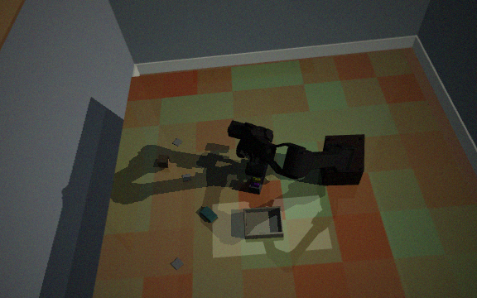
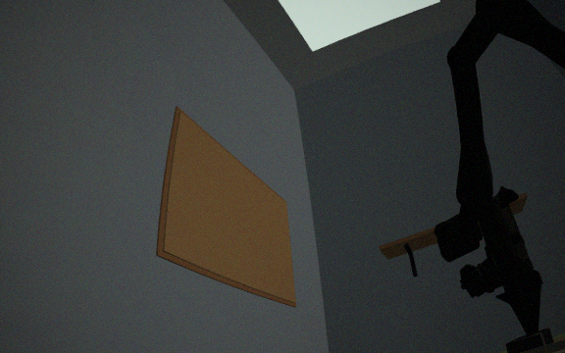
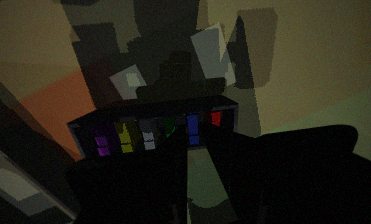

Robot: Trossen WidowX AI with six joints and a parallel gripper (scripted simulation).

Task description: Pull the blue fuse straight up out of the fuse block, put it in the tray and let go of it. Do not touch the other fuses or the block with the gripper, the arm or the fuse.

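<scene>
The dark fuse block (image 1: 255, 191) (image 2: 513, 345) (image 3: 77, 131) stands below the arm. In the wrist view a row of fuses sits in it: purple (image 3: 102, 145), yellow (image 3: 126, 137), white (image 3: 148, 140), green (image 3: 169, 127), blue and red (image 3: 215, 119). The blue fuse (image 3: 193, 125) stands upright in its slot. My gripper (image 3: 193, 127) (image 2: 533, 333) is open by a narrow gap, its dark fingertips on either side of the blue fuse; contact is too dark to tell. The arm hides the fingers and the blue fuse in the top view. The grey tray (image 1: 263, 237) is empty.
A teal block (image 1: 208, 214) lies left of the tray. A brown cube (image 1: 163, 161) and small grey pieces (image 1: 177, 141) (image 1: 186, 177) (image 1: 176, 263) lie farther left. The arm's dark base (image 1: 343, 159) stands right of the fuse block.
</scene>
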